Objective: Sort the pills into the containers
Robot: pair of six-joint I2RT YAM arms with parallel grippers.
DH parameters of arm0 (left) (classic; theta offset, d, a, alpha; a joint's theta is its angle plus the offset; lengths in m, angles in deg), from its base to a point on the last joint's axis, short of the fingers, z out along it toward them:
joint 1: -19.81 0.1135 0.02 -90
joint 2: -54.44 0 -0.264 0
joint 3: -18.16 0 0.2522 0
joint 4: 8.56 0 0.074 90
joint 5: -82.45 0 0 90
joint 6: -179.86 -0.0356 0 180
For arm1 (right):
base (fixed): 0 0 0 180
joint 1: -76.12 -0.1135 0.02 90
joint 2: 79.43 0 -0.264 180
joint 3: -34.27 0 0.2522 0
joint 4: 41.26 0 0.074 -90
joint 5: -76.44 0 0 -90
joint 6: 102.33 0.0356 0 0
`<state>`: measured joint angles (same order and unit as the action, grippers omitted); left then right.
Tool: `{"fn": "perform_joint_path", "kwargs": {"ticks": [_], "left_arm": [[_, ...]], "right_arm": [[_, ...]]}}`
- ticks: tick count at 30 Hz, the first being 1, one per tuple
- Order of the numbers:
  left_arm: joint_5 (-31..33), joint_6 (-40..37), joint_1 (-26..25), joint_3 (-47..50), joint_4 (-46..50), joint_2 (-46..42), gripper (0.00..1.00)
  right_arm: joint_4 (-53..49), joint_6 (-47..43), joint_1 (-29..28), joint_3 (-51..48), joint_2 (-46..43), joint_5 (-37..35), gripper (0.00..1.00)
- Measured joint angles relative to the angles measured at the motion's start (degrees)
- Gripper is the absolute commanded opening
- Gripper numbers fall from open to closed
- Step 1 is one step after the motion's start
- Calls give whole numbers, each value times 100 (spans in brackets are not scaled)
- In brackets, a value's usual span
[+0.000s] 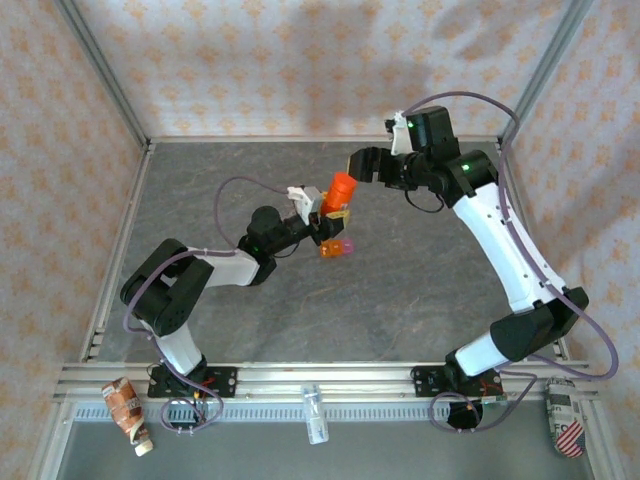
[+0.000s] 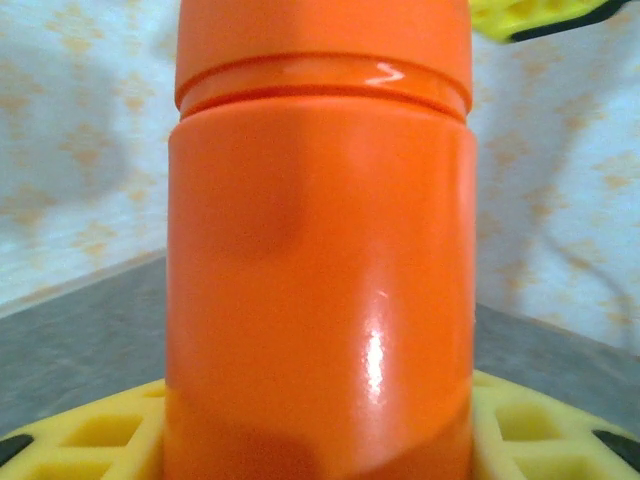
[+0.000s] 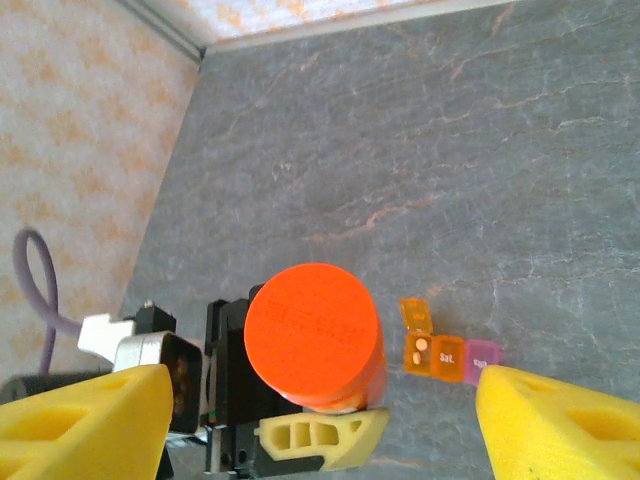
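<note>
Orange: clamping that bottle (image 1: 341, 192) upright in left hand (image 1: 333, 214), poising right hand (image 1: 362, 163), spread wide, over cap (image 3: 312, 335). Likely needing to close and twist next. Leaving box (image 3: 445, 352) on counter (image 1: 400, 285), just near of bottle.

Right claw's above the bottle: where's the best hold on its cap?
Probably the orange-red cap, gripped across its round side wall, coming straight down from above. The orange bottle stands upright, and the left claw clamps its body lower down, leaving the cap's sides free.
</note>
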<state>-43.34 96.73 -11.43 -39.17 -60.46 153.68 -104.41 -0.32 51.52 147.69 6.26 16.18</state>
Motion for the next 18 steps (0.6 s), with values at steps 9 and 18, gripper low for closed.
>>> {"fn": "perform_joint_path", "kwargs": {"ticks": [9, 18], "left_arm": [[-713, 428, 2, -74, -46, 0, 0], [-883, 531, 2, -76, -61, 0, 0]], "right_arm": [[-402, -693, 0, 284, 275, 463, 78], [-538, -848, 0, 284, 577, 664, 73]]}}
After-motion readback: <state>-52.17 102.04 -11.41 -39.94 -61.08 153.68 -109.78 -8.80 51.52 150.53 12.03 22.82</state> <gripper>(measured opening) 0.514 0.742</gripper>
